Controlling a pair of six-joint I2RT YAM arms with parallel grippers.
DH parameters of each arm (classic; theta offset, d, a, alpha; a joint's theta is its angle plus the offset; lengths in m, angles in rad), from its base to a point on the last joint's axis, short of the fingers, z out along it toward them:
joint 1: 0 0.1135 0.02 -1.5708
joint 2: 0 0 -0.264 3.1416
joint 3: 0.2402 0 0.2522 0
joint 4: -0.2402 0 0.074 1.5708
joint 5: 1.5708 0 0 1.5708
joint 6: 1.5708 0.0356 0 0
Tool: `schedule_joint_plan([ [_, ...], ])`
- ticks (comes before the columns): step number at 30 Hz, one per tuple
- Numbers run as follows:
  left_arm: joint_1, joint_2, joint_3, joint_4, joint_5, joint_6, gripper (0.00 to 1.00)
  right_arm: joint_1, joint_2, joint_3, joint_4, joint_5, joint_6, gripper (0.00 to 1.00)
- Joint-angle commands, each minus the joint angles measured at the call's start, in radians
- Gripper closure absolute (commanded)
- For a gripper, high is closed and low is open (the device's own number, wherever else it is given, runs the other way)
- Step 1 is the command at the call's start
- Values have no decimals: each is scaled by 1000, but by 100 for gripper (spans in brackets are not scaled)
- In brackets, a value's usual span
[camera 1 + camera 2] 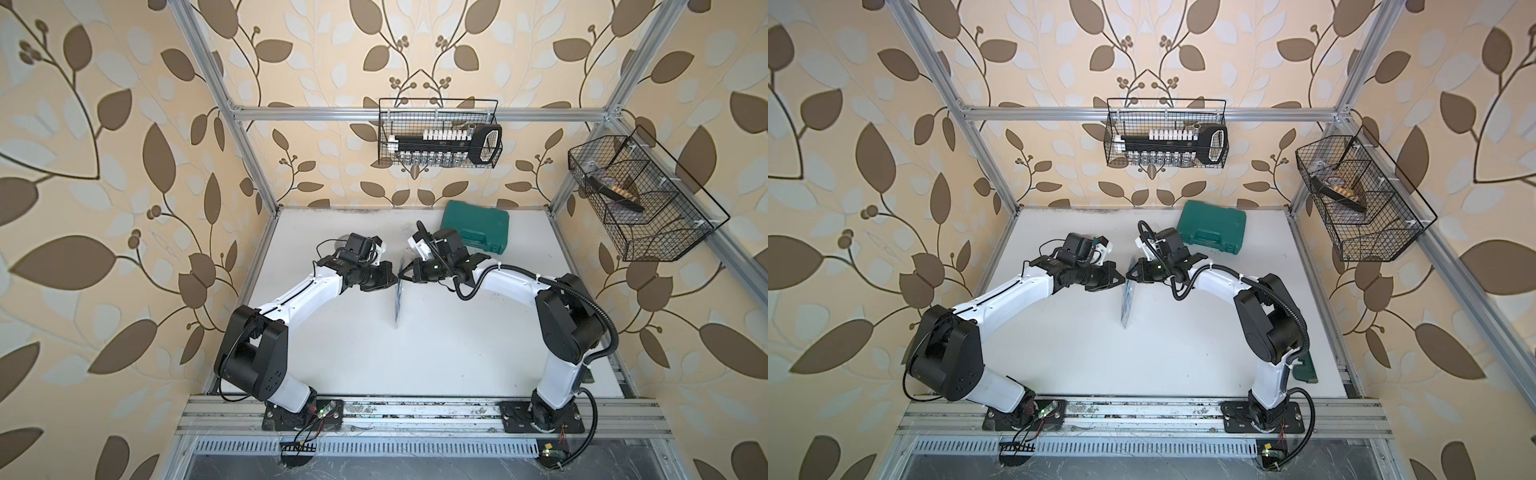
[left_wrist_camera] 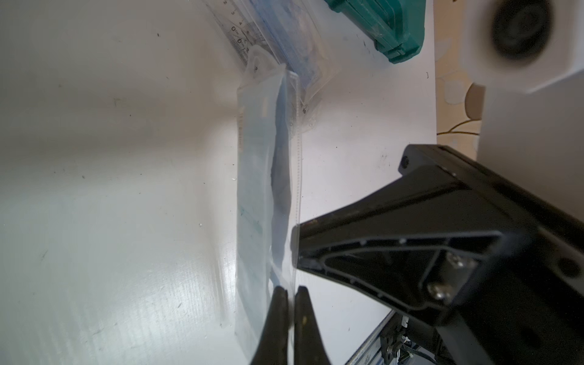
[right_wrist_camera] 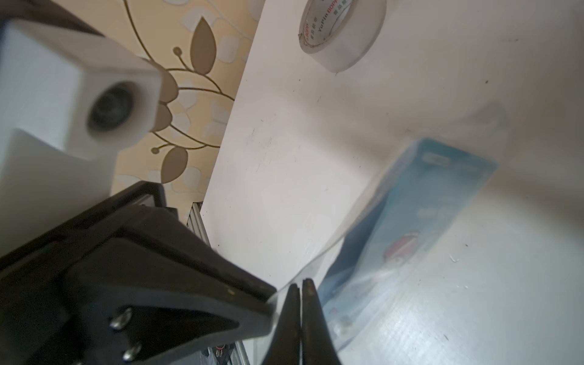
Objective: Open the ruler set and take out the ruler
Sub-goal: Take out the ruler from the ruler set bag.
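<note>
The ruler set (image 1: 399, 296) (image 1: 1127, 301) is a clear plastic pouch with a blue card inside. It is held up in the air over mid-table, its upper end lifted between the two arms. My left gripper (image 2: 292, 289) (image 1: 395, 279) is shut on the pouch's near upper edge (image 2: 262, 189). My right gripper (image 3: 300, 282) (image 1: 405, 276) faces it tip to tip and is shut on the clear plastic of the same end (image 3: 426, 215). A clear ruler with printed marks (image 2: 240, 34) lies flat on the table past the pouch's far end. I cannot tell whether it is inside the pouch.
A green plastic case (image 1: 478, 226) (image 2: 379, 25) lies at the back of the table, close behind the right arm. A white tape roll (image 3: 341, 31) sits at the back left. Two wire baskets (image 1: 440, 137) (image 1: 636, 199) hang on the frame above.
</note>
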Motion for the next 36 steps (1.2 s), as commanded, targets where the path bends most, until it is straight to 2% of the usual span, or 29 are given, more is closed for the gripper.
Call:
schedule_joint_plan([
  [1,-8,-8,-8,38,-12,-4,100,7,28,36,-37,33,-10,100],
  [16,-9,-11,-27,61,-1,-8,100,7,35,55,-140,94,-58,100],
  [20,-10,-13,-32,58,-1,-8,100,8,42,58,-136,90,-50,88],
  [25,-16,-5,-38,65,-1,-10,100,7,56,65,-119,74,-25,79],
  [36,-29,18,-34,79,-6,-17,100,7,84,85,-118,66,-3,77],
])
